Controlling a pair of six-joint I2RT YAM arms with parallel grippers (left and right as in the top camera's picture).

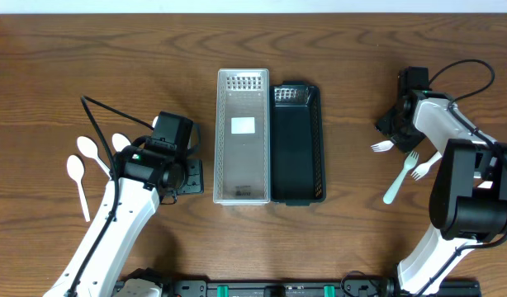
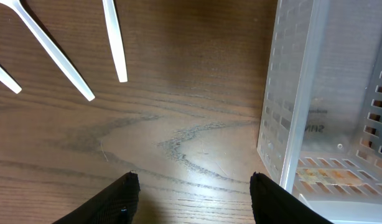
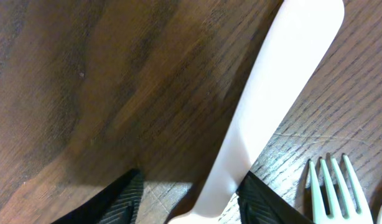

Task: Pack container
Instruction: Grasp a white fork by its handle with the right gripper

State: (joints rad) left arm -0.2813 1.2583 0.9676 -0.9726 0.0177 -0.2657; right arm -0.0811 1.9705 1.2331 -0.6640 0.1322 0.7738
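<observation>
A clear perforated container point(image 1: 243, 136) stands in the middle of the wood-grain worktop point(image 1: 344, 58). A black slotted container point(image 1: 298, 142) of the same long shape touches its right side. Both are empty, apart from a pale label on the clear one's floor.

Three white spoons point(image 1: 80, 177) lie well to the left. To the right are a white fork point(image 1: 382, 147), a pale green fork point(image 1: 400, 175) and a second white fork point(image 1: 421, 169), all outside the containers.

The left hand point(image 1: 190, 175) is held raised, just beside the clear container's near left corner. Its wrist view shows the container wall close on the right and the spoon handles point(image 2: 114, 37) ahead. Its dark fingers point(image 2: 119, 199) are spread wide with only bare wood between them.

The right arm reaches back along the right edge, and the right hand point(image 1: 392, 125) is down over the forks. In its wrist view a flat white plastic handle point(image 3: 265, 106) runs diagonally between the fingers point(image 3: 116, 199). One finger is right against the handle's narrow end. The other stands off with bare wood between, so the hand is spread and not clamped. Green tines point(image 3: 337, 186) lie just beside it.

The containers are rigid plastic with gridded walls, and the cutlery is smooth and matte.
</observation>
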